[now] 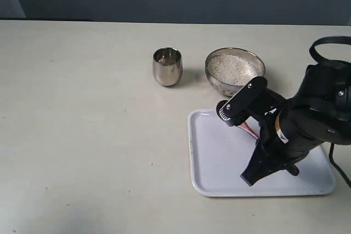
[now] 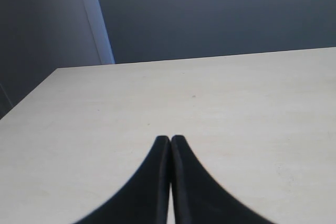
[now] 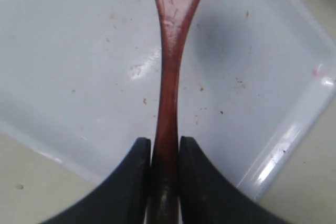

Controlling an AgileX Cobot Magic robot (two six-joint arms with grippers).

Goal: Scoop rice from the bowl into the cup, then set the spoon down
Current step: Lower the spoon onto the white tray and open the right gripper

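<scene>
Right claw [image 3: 164,148] is pinched tight on the thin handle of the wooden spoon [image 3: 170,77], low over the tray. Left claw [image 2: 169,142] is squeezed closed with nothing in it, above a bare part of the big pale table [image 1: 82,108]. On the table lies the white tray [image 1: 211,157], under the right arm, and the spoon lies over it. Just behind the tray sits the shiny steel bowl [image 1: 219,83], piled up with white rice [image 1: 233,68]. The little steel cup [image 1: 167,67] stands beside the bowl, a bit apart from it, on the side away from the right arm. I cannot tell if any rice is in the cup. The bowl looks very full, but I think this is the end: the claw is setting down the spoon. Next it should let go of the spoon on the tray. It must hold tight until then so the slim handle does not twist.
</scene>
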